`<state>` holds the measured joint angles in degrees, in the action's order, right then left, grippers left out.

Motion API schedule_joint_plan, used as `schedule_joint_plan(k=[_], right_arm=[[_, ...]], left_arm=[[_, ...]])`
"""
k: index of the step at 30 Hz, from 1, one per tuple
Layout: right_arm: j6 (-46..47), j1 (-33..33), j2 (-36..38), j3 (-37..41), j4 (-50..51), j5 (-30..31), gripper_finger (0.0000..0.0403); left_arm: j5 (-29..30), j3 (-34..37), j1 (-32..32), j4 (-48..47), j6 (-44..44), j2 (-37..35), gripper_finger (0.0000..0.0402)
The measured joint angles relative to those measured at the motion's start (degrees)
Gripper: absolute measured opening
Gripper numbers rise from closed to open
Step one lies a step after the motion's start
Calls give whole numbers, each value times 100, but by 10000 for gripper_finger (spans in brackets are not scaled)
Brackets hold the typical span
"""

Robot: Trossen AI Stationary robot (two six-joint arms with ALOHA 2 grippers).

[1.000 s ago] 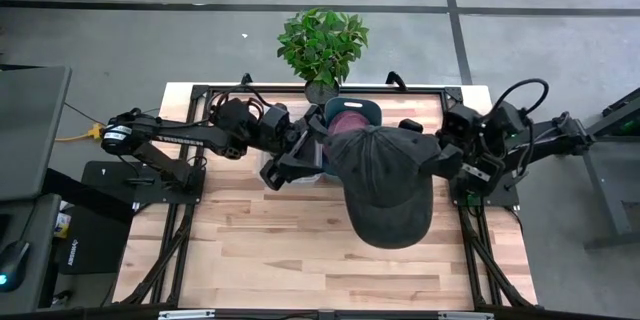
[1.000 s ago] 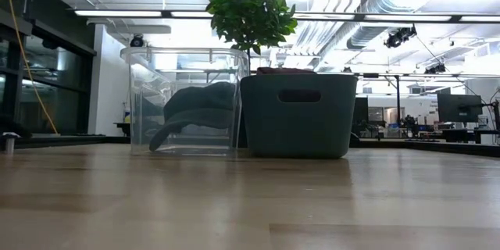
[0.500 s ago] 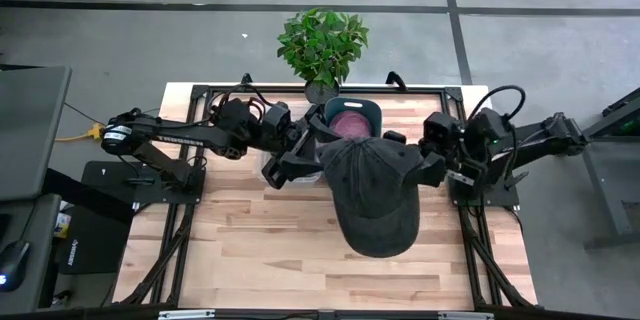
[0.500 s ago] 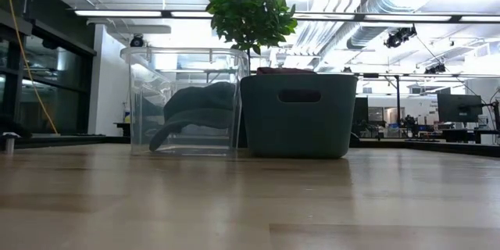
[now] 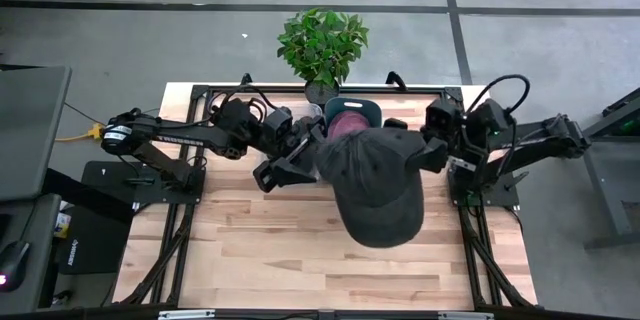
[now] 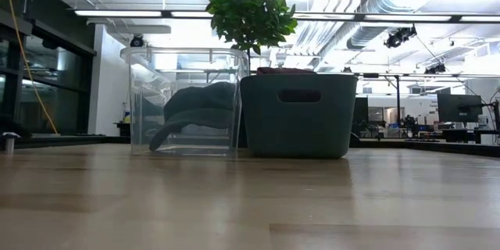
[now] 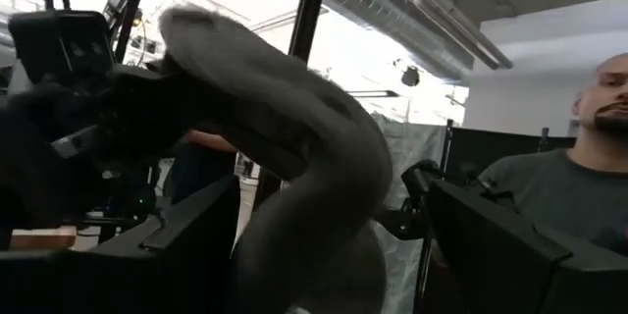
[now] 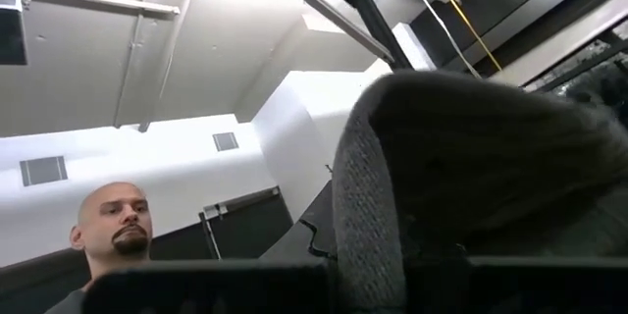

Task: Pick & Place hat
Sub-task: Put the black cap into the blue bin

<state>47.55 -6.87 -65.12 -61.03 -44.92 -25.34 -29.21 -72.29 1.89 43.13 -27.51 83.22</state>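
Note:
A dark grey cap [image 5: 375, 185] hangs in the air over the table's far half, brim toward the near edge, held by my right gripper. My left gripper [image 5: 303, 157] is open at its left side and my right gripper [image 5: 420, 155] is shut on its right side. The cap fills part of the left wrist view [image 7: 294, 157] and the right wrist view [image 8: 471, 157]. It is above the low view's field. A second grey-green cap [image 6: 199, 109] lies in a clear plastic box [image 6: 183, 101]. My left gripper is open at the cap's left rim [image 5: 322, 158], coming level from the table's left; the cap is lifted clear of the table. The fingers themselves are in view, spread apart. My right gripper holds the cap's right rim [image 5: 410, 155], coming level from the table's right. The cloth edge [image 8: 368, 226] rises just above its fingers.
A teal bin [image 6: 297, 113] with a maroon thing inside [image 5: 350, 118] stands at the far edge, partly under the cap. A potted plant [image 5: 322, 45] stands behind it. The wooden table's near half [image 5: 300, 260] is bare. A person [image 8: 108, 226] shows beyond the table.
The right gripper has moved toward the table's left and far edge, carrying the cap with it. The cap has shifted toward the far edge and now covers more of the teal bin. The left gripper has barely moved.

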Motion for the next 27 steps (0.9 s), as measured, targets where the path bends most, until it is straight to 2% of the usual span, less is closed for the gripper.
schedule_joint_plan(k=[27], right_arm=[[9,323,-125,-5,10,43,3]], left_arm=[[-125,1,0,33,-31,4,311]])
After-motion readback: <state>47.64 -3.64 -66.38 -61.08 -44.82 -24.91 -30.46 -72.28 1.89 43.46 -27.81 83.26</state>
